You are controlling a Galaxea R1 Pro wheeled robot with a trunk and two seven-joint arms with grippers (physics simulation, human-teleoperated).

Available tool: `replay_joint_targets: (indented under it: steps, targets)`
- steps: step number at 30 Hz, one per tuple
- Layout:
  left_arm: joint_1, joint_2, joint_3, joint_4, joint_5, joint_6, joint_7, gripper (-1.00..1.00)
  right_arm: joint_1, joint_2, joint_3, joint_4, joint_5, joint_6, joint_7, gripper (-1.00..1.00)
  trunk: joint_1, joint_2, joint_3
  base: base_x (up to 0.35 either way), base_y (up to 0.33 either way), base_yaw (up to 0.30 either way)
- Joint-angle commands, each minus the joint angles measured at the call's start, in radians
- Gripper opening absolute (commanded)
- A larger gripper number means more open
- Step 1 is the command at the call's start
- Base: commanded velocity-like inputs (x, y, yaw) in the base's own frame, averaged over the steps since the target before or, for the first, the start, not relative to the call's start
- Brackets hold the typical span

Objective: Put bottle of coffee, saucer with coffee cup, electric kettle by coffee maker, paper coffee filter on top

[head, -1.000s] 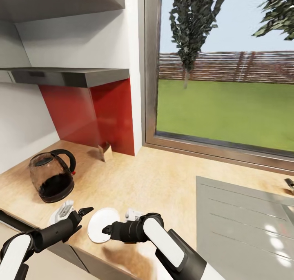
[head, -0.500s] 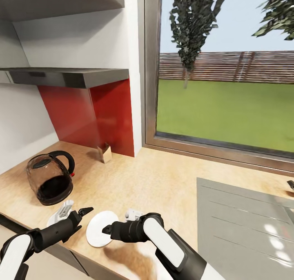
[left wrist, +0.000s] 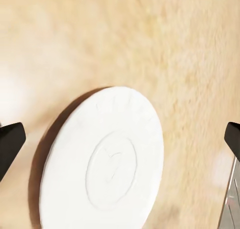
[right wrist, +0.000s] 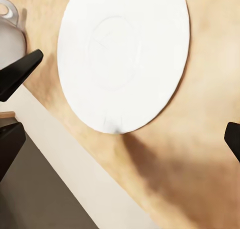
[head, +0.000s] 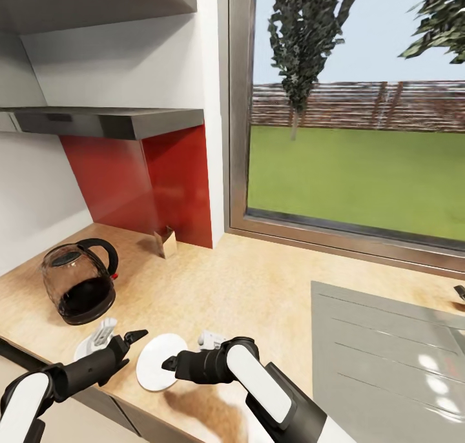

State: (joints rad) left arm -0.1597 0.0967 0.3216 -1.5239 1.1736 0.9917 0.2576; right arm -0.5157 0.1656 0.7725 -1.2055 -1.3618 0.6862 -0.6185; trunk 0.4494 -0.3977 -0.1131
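saucer (head: 157, 361) flat on tabletop (head: 258, 288) edge; right gripper (head: 169, 364) wide, empty, rim to be straddled; left gripper (head: 137, 334) wide.

Bright, even daylight fills the scene, coming from the large window (head: 355, 165) ahead and to the right of the arms. The worktop (head: 258, 288) shows pale glare patches on the grey panel (head: 387, 352) off to the right. Under the right gripper (head: 169, 364) lies a soft brownish shadow; the white plate (right wrist: 122, 54) casts a thin dark edge shadow. Renders look slightly soft and smeared, with blurred wood grain in both wrist views.
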Motion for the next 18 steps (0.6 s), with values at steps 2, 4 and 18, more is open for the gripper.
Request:
replay_joint_targets:
  steps: [2,4,18]
  targets:
    - [0.0,0.0,0.001,0.001,0.002,0.003,0.01,1.0,-0.001,0.0,0.001,0.0,-0.01,-0.001,-0.01,1.0,0.001,-0.002,-0.002,0.0,0.0,0.0]
    - [-0.001,0.0,0.001,0.002,-0.015,0.002,0.01,1.0,-0.001,0.0,0.001,0.0,-0.01,-0.001,-0.01,1.0,0.001,-0.002,-0.002,0.0,0.0,0.0]
    - [-0.01,-0.004,0.003,0.005,-0.098,-0.003,0.011,1.0,-0.001,0.0,0.002,0.0,-0.01,-0.001,-0.01,1.0,0.001,-0.002,-0.002,0.015,0.012,0.0]
